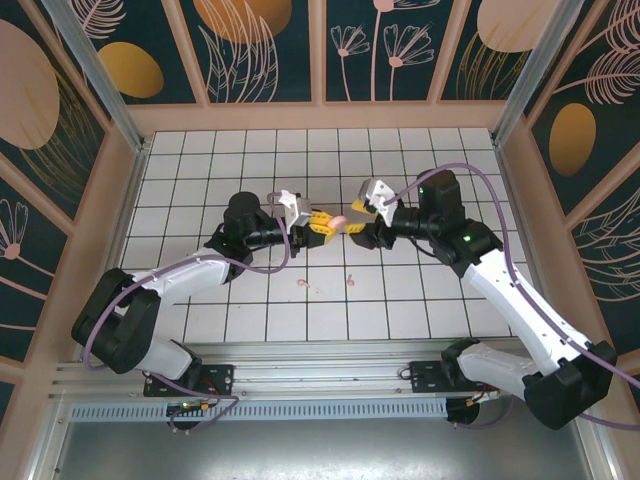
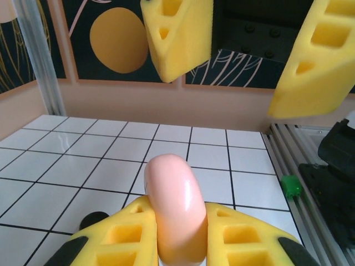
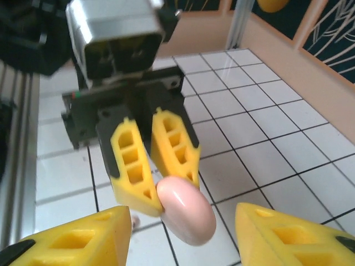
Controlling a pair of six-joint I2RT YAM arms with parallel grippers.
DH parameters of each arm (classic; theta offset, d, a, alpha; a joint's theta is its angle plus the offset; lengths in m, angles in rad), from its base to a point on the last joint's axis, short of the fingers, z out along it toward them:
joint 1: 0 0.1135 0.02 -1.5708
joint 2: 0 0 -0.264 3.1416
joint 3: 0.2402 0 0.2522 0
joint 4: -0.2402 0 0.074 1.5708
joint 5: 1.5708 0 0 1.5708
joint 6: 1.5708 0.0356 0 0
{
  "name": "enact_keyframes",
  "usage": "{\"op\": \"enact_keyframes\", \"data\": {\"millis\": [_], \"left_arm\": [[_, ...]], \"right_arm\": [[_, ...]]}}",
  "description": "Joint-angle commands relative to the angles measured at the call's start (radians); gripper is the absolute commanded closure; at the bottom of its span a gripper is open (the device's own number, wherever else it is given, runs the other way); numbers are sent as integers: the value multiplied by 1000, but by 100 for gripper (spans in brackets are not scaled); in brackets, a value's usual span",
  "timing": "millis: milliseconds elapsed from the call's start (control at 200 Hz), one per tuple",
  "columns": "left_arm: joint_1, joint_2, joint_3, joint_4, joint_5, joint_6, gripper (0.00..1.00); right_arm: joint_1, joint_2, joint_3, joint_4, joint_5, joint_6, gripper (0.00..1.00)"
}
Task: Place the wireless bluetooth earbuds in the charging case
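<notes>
The charging case is a smooth pale pink oval, lid closed, held above the middle of the table. My left gripper is shut on it, and in the left wrist view the case stands upright between the yellow pads. My right gripper faces it from the right, open, its fingers either side of the case without touching. Two pale pink earbuds lie on the tiles in front of the grippers. A small pink speck below the left gripper may be one of them.
The white gridded table is walled by peach panels at the back and sides. An aluminium rail runs along the near edge by the arm bases. The right arm's yellow fingers hang close in front of the left wrist camera.
</notes>
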Motion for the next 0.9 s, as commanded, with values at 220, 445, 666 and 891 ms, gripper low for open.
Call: {"op": "enact_keyframes", "data": {"millis": [220,445,666,891], "left_arm": [[-2,-34,25,-41,57,61,83],[-1,-44,26,-49,57,67,83],[-1,-40,32,-49,66,67,84],[-1,-45,35,-50,68,64,84]], "right_arm": [[-4,187,211,-303,27,-463,49],[-5,271,292,-405,-46,-520,50],[-5,307,310,-441,-93,-543,58],[-3,340,335,-486,-120,-568,70]]}}
